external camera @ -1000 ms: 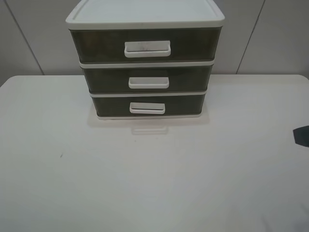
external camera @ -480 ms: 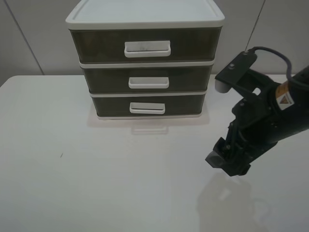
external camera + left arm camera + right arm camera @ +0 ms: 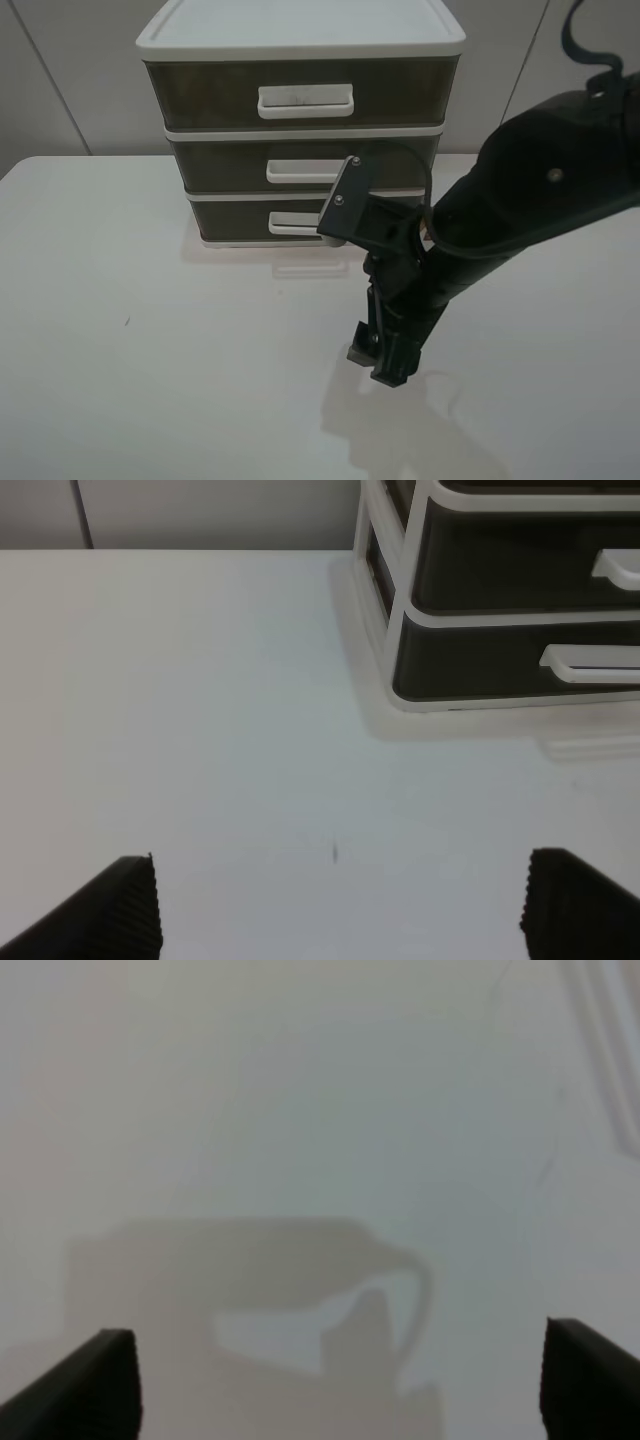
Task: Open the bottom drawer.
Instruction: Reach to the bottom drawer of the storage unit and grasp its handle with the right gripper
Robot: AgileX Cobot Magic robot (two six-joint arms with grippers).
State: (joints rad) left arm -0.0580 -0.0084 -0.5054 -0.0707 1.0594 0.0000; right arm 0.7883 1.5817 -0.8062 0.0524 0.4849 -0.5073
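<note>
- A white-framed plastic three-drawer unit point(image 3: 300, 30) stands at the far middle of the flat white tabletop point(image 3: 150, 390).
- The bottom drawer point(image 3: 230, 218), a shallow smoky-brown translucent plastic tray, sits in the lowest tier, directly on the tabletop side of the frame. It is pushed in flush with the frame, as are the two matching upper drawers point(image 3: 200, 95) above it.
- Its white rectangular loop handle point(image 3: 290, 224) is at the middle of the drawer front. From the high view the handle's right end is hidden behind the arm.
- The bulky black right arm point(image 3: 540, 190) reaches in from the far right and across the middle, bending down in front of the unit.
- The right gripper point(image 3: 378, 365) points down at the tabletop, nearer than the bottom drawer and apart from it. Its wrist view shows the fingers spread wide with only bare tabletop and its own shadow between them.
- The left gripper point(image 3: 345, 910) is out of the high view. Its own camera shows it well above the tabletop, spread open and holding nothing, with the bottom drawer far off and to its right.
- A small dark speck point(image 3: 126, 322) marks the tabletop on the left.
</note>
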